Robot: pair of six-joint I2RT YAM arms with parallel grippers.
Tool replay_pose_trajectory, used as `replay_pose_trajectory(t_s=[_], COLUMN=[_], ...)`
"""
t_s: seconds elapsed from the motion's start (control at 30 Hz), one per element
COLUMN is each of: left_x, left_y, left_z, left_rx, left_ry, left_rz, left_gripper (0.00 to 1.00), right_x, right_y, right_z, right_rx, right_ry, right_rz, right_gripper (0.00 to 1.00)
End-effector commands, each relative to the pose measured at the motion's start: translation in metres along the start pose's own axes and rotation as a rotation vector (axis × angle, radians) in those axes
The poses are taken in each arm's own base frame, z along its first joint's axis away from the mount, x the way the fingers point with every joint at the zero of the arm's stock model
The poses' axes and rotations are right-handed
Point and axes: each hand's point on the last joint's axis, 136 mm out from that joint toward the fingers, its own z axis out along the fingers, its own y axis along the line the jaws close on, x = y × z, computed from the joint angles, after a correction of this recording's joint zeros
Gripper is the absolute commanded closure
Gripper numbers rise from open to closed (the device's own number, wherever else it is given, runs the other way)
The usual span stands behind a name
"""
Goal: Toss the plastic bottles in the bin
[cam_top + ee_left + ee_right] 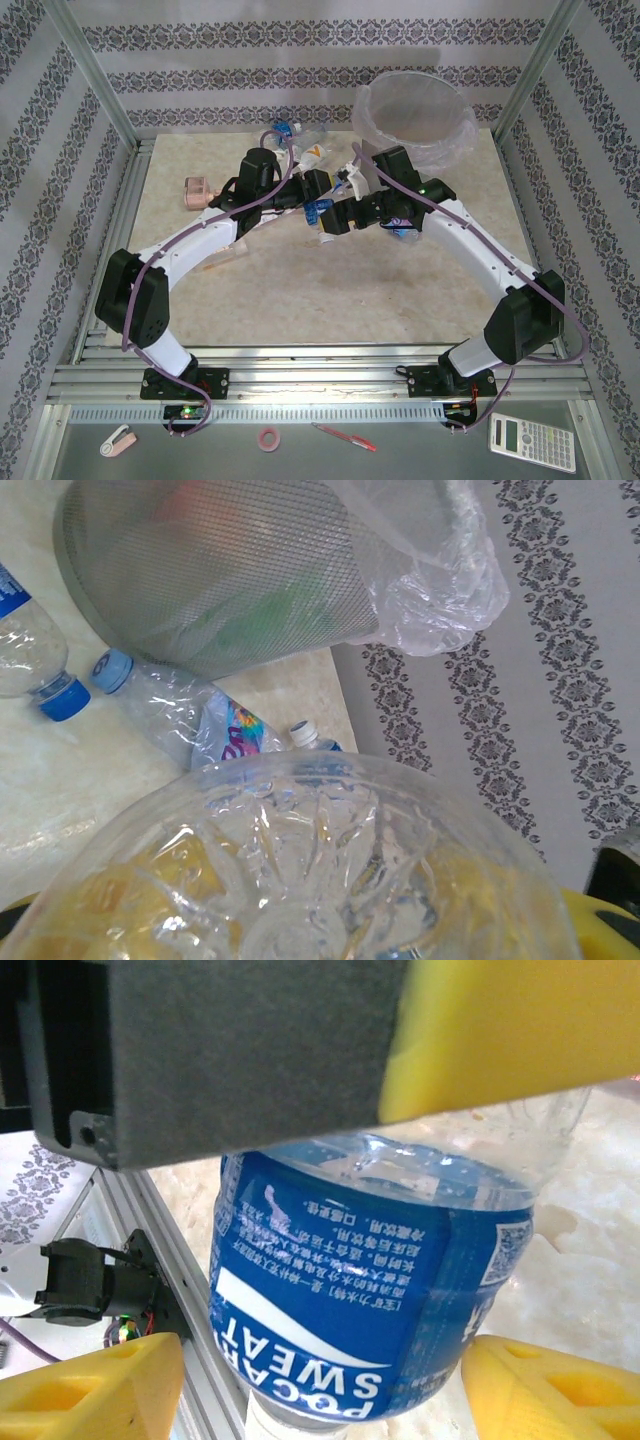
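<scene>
A clear plastic bottle [370,1290] with a blue label hangs above the middle of the table, where both arms meet. My left gripper [318,205] is shut on it; the bottle's clear base [290,870] sits between the yellow pads in the left wrist view. My right gripper [320,1390] is open around the same bottle, with a gap at its left fingertip [90,1390]. The bin [372,128], lined with a clear bag, stands at the back right and looms close ahead as grey mesh [220,570]. More bottles [180,715] lie beside the bin.
A pinkish boxy object [196,192] sits at the left of the table. Loose bottles [290,130] lie at the back centre. Metal frame rails run along the near edge. A calculator [531,441], a red pen [343,437] and a tape roll [268,438] lie in front.
</scene>
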Motion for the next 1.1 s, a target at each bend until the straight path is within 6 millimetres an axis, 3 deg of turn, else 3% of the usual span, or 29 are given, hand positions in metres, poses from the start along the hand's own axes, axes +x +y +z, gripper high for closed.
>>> replay_pose_trajectory(t_s=[0.0, 0.2, 0.37, 0.63, 0.73, 0.83, 0.9, 1.07], left_x=[0.004, 0.009, 0.009, 0.006, 0.004, -0.004, -0.018, -0.046], left_y=[-0.071, -0.066, -0.066, -0.073, -0.071, -0.068, -0.062, -0.050], left_z=[0.002, 0.002, 0.003, 0.003, 0.003, 0.001, -0.007, -0.043], left_rx=[0.224, 0.206, 0.213, 0.244, 0.236, 0.226, 0.206, 0.105], left_ry=[0.028, 0.047, 0.049, 0.041, 0.029, -0.006, -0.050, -0.160], left_rz=[0.115, 0.118, 0.115, 0.120, 0.112, 0.080, 0.015, -0.016], left_gripper=[0.55, 0.55, 0.55, 0.53, 0.42, 0.13, 0.02, 0.00], right_x=[-0.012, -0.013, -0.017, -0.017, -0.018, -0.021, -0.024, -0.032], right_y=[0.012, 0.005, 0.006, 0.006, 0.007, 0.009, 0.008, 0.000], right_z=[0.005, 0.001, 0.000, 0.001, -0.002, -0.008, -0.013, -0.031], right_rx=[-0.054, -0.028, -0.039, -0.051, -0.038, -0.026, -0.004, 0.079], right_ry=[-0.019, -0.030, -0.043, -0.035, -0.045, -0.063, -0.078, -0.143], right_rz=[-0.041, -0.038, -0.037, -0.026, -0.029, -0.032, -0.034, -0.025], right_gripper=[0.25, 0.21, 0.24, 0.50, 0.53, 0.55, 0.57, 0.66])
